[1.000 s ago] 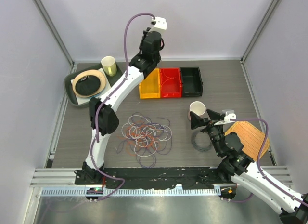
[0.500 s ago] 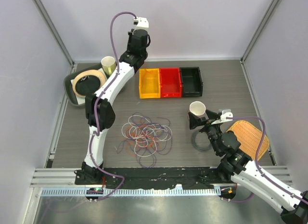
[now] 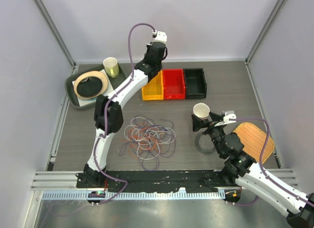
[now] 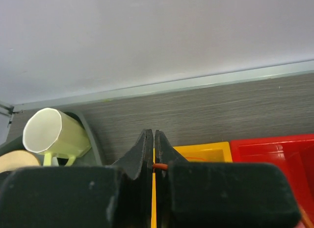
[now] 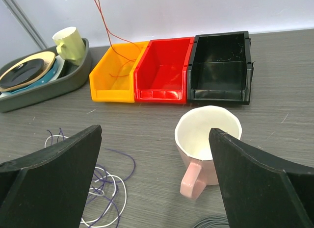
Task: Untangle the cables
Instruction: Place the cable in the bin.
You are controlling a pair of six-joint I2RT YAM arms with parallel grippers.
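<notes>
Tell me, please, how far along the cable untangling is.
Early. No cable clearly lies sorted yet. In hand: the left arm's fingers are shut on one orange cable, dangling over the yellow bin. Left: the tangled pile of white, orange and purple loops. The right arm's fingers stand open and empty.

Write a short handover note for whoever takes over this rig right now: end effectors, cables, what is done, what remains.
Left end effector: shut on one orange cable, raised above the yellow bin, cable dangling toward it.
Right end effector: open, empty, raised near the mug.
Other cables: tangled mid-table.
Done: one orange cable lifted clear of them.
Left: release it, then separate the rest.
</notes>
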